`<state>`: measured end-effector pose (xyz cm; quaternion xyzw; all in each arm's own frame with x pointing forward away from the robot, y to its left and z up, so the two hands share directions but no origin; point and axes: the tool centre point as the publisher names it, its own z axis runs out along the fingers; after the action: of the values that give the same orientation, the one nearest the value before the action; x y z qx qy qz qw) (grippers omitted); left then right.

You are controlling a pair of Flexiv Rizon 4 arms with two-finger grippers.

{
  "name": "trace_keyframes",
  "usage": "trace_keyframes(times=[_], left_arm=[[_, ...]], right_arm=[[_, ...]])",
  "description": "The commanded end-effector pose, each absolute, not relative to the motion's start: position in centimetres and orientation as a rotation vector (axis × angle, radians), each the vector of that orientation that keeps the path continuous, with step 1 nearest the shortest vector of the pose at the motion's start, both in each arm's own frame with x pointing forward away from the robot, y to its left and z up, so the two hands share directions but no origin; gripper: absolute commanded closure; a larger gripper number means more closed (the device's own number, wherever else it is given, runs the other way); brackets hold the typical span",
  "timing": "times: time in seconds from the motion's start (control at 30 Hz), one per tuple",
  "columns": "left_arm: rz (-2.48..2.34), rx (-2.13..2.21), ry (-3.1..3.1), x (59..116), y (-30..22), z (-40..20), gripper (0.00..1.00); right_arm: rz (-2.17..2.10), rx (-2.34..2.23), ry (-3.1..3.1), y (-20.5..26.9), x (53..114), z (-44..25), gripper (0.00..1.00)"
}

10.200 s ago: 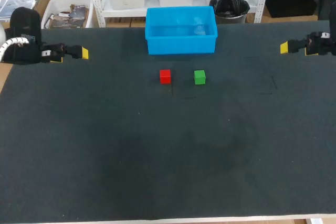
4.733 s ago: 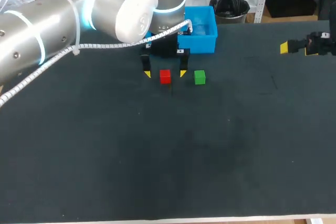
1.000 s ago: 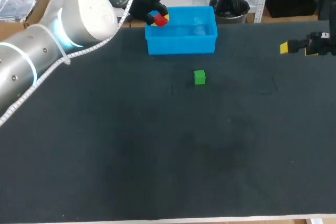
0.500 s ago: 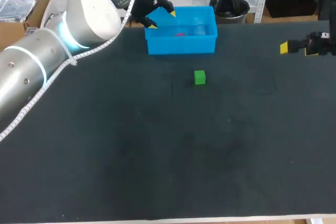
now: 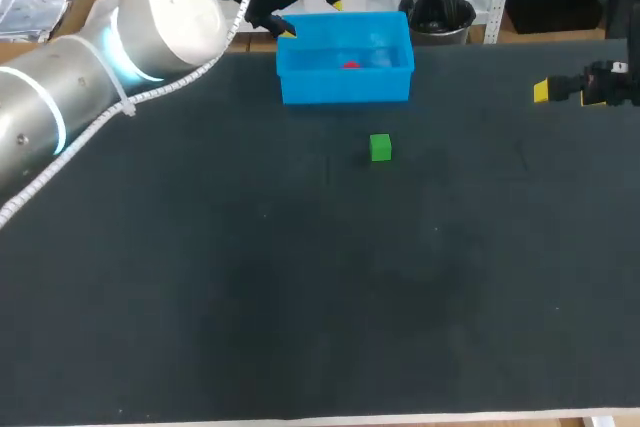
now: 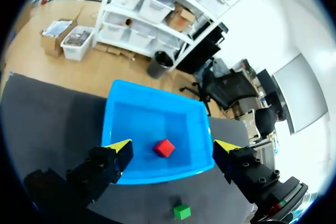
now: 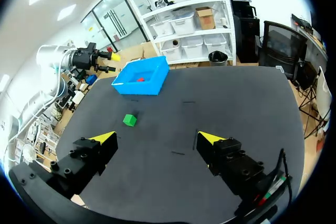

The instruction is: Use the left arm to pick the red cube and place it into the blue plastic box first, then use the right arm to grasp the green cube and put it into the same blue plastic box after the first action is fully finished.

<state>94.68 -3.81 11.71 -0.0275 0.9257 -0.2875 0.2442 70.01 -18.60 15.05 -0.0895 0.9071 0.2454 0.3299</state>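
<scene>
Left gripper (image 5: 311, 15) hangs above the left end of the blue plastic box (image 5: 345, 87), fingers spread wide, nothing held. Box stands at the middle of the far edge of the table (image 5: 300, 287). Red cube (image 5: 350, 64) lies inside the box, on its floor. Green cube (image 5: 380, 147) rests on the table in front of the box, apart from it. Right gripper (image 7: 157, 139) sits above the far right edge of the table, fingers spread, empty.
</scene>
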Motion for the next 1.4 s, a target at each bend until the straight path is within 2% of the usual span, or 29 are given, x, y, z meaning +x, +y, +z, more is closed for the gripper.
trace_keyframes(times=[0.03,0.8,1.4], left_arm=[[-0.776,-0.062,2.46,89.9,-2.0,13.3,0.0],[-0.648,0.261,2.411,81.3,1.7,13.5,0.0],[-0.561,0.784,2.392,76.9,4.6,12.8,0.0]], right_arm=[[0.642,-0.234,2.372,-18.6,70.0,15.0,0.0],[0.642,-0.234,2.372,-18.6,70.0,15.0,0.0],[0.642,-0.234,2.372,-18.6,70.0,15.0,0.0]])
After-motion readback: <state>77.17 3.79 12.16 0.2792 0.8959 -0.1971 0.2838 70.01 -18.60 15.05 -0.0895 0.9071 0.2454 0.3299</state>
